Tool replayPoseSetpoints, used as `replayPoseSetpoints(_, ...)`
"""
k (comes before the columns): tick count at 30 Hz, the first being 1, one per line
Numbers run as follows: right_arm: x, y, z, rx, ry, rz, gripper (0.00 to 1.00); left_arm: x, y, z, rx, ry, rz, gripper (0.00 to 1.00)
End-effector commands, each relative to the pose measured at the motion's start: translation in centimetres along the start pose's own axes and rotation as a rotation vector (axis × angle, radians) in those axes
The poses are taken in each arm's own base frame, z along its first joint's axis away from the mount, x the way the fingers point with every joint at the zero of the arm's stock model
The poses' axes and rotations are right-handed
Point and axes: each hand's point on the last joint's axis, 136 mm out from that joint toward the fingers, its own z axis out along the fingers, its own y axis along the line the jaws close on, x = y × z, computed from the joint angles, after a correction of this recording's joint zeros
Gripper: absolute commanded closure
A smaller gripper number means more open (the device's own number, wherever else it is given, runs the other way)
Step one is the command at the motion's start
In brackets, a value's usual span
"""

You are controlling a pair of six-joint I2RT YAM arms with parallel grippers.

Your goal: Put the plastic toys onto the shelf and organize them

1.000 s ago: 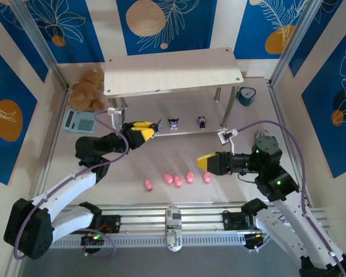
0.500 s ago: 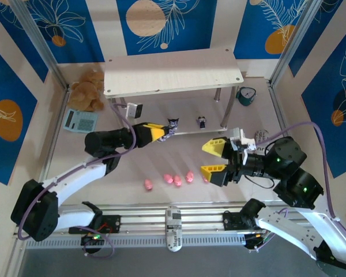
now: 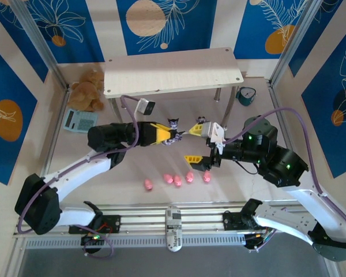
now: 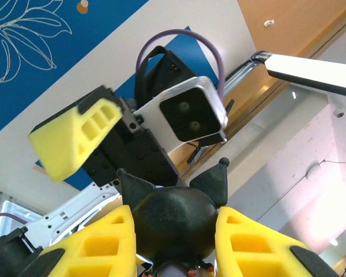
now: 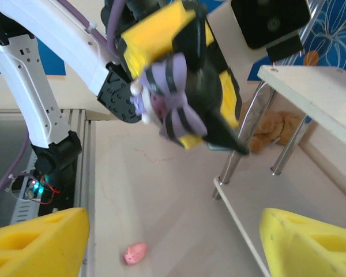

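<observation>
Meanwhile, the left gripper [image 3: 166, 137] clenched a dark figurine [image 5: 164, 95] by the shelf's [image 3: 173, 72] lower front edge, ears-first toward the right gripper [image 3: 195, 143], which faced it with jaws spread.

The left gripper [image 3: 173, 137], gripping a dark purple-black plastic figurine [image 5: 167, 95], now reaches farther right; the right gripper [image 3: 190, 144] rises to face it, spread wide.

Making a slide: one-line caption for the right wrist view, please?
Left end effector holds a dark purple figurine before the open right end effector.
</observation>
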Motion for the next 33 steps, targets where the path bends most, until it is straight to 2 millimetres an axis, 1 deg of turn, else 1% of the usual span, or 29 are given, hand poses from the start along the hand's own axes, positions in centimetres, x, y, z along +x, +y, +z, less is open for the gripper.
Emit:
replayPoseSetpoints(1,-2.1,-0.2,-0.5,0.013,-0.05,-0.095,0.22,0.2,-1.6,0.7,0.045,0.044,0.043,0.82)
replayPoseSetpoints(5,-3.3,-0.5,-0.7,0.028,-0.089,-0.121,0.22,0.2,-1.2,1.0,0.047,0.049,0.044,0.82)
replayPoseSetpoints(8,-3.5,-0.7,-0.3,0.023,-0.087,-0.125,0.22,0.1,-1.0,1.2,0.047,0.057,0.043,0.82)
replayPoseSetpoints(11,-3.6,-0.5,0.3,-0.003,-0.086,-0.12,0.24,0.2,-0.8,1.4,0.049,0.067,0.041,0.82)
replayPoseSetpoints(14,-3.9,-0.4,0.7,-0.025,-0.094,-0.115,0.28,0.2,-0.4,1.6,0.047,0.077,0.032,0.82)
replayPoseSetpoints(20,-4.2,-0.4,1.5,-0.052,-0.095,-0.109,0.37,0.4,-0.5,1.7,0.049,0.093,0.038,0.82)
replayPoseSetpoints(23,-4.5,-0.2,1.6,-0.069,-0.104,-0.108,0.48,0.5,-0.3,1.7,0.048,0.092,0.036,0.82)
replayPoseSetpoints(25,-4.6,-0.1,1.5,-0.073,-0.102,-0.106,0.58,0.5,-0.3,1.7,0.047,0.093,0.037,0.82)
replayPoseSetpoints(27,-4.5,-0.1,1.5,-0.073,-0.095,-0.1,0.72,0.5,-0.2,1.7,0.046,0.094,0.037,0.82)
replayPoseSetpoints(29,-4.4,-0.3,1.4,-0.062,-0.09,-0.094,0.78,0.5,-0.2,1.7,0.045,0.095,0.039,0.81)
replayPoseSetpoints(31,-4.2,-0.4,1.4,-0.056,-0.079,-0.086,0.89,0.5,-0.1,1.7,0.045,0.096,0.038,0.8)
replayPoseSetpoints(32,-4.1,-0.5,1.4,-0.05,-0.074,-0.08,1.0,0.4,0.0,1.7,0.045,0.094,0.04,0.79)
replayPoseSetpoints(33,-4.0,-0.5,1.5,-0.047,-0.071,-0.078,1.0,0.3,0.0,1.8,0.046,0.095,0.043,0.77)
